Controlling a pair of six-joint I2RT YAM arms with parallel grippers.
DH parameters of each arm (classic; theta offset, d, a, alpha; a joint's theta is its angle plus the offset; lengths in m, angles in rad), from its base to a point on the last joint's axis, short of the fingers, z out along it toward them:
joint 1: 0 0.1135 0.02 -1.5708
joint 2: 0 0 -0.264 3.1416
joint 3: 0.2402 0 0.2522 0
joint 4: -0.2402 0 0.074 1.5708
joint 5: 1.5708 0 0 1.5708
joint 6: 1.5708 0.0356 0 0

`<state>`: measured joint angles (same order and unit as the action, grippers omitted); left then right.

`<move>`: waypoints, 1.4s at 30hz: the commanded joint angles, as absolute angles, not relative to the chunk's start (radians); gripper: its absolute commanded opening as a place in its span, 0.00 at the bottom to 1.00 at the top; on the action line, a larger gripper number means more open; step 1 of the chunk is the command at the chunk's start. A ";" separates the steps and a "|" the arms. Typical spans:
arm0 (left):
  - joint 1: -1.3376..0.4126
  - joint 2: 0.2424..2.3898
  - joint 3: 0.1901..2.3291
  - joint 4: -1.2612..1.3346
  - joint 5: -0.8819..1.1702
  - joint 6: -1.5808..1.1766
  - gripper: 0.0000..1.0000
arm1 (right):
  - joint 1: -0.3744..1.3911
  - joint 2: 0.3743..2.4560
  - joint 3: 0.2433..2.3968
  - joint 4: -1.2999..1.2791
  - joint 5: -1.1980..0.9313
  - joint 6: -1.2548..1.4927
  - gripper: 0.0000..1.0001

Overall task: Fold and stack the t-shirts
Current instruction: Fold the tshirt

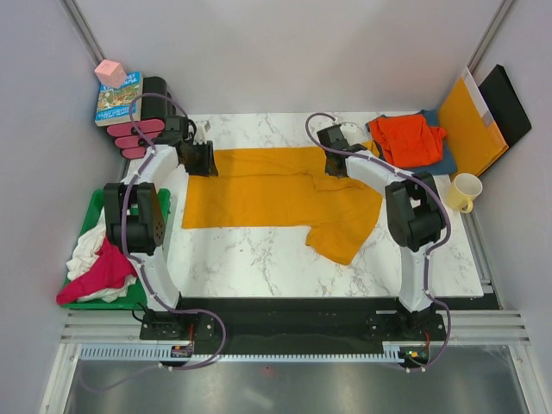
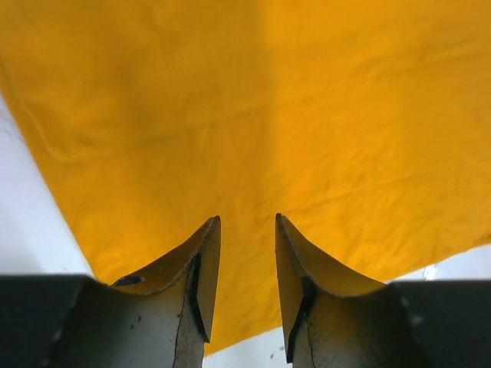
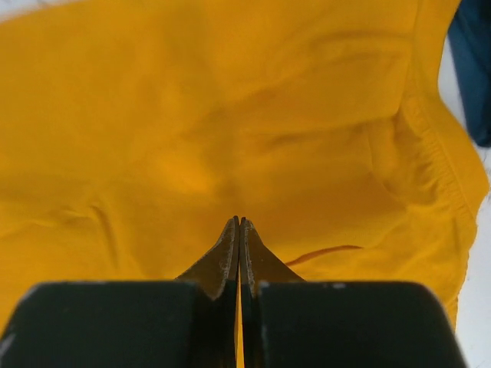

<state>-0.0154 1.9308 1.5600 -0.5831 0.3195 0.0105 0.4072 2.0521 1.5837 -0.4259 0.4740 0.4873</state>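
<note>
A large mustard-yellow t-shirt (image 1: 276, 194) lies spread on the marble table (image 1: 259, 259), one sleeve hanging toward the front right. My left gripper (image 1: 203, 159) stands at the shirt's far left edge. In the left wrist view this gripper (image 2: 247, 218) is open over the yellow cloth (image 2: 268, 100), with nothing between its fingers. My right gripper (image 1: 335, 162) is at the shirt's far right part. The right wrist view shows it (image 3: 239, 220) shut, its tips over wrinkled yellow cloth (image 3: 192, 115); no pinched fold shows. A red-orange t-shirt (image 1: 407, 138) rests on a dark blue one (image 1: 444, 157).
A green tray (image 1: 95, 207) at the left holds a white t-shirt (image 1: 86, 248) and a magenta one (image 1: 99, 272). An orange-yellow folder (image 1: 470, 125), a black case (image 1: 506, 102) and a cream mug (image 1: 464, 191) stand at the right. A book (image 1: 119, 97) and pink cube (image 1: 110, 73) sit far left.
</note>
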 commanded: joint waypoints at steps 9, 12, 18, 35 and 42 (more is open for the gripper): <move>-0.017 1.813 1.365 -0.549 0.308 0.064 0.41 | 0.399 2.123 1.505 -0.423 0.492 0.538 0.00; -0.017 1.776 1.333 -0.557 0.307 0.078 0.42 | 0.402 2.106 1.457 -0.448 0.492 0.558 0.00; -0.017 1.709 1.279 -0.591 0.307 0.109 0.41 | 0.408 2.037 1.330 -0.500 0.522 0.597 0.05; -0.015 1.606 1.157 -0.578 0.365 0.118 0.43 | 0.452 1.803 1.454 -0.509 0.590 0.511 0.38; -0.014 1.540 1.013 -0.594 0.284 0.100 0.46 | 0.569 1.551 1.165 -0.538 0.646 0.548 0.38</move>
<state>-0.0154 1.6012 1.0859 -0.5877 0.3267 0.0845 0.5198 1.6760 1.3033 -0.4683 0.6041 0.5179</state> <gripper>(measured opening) 0.439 0.377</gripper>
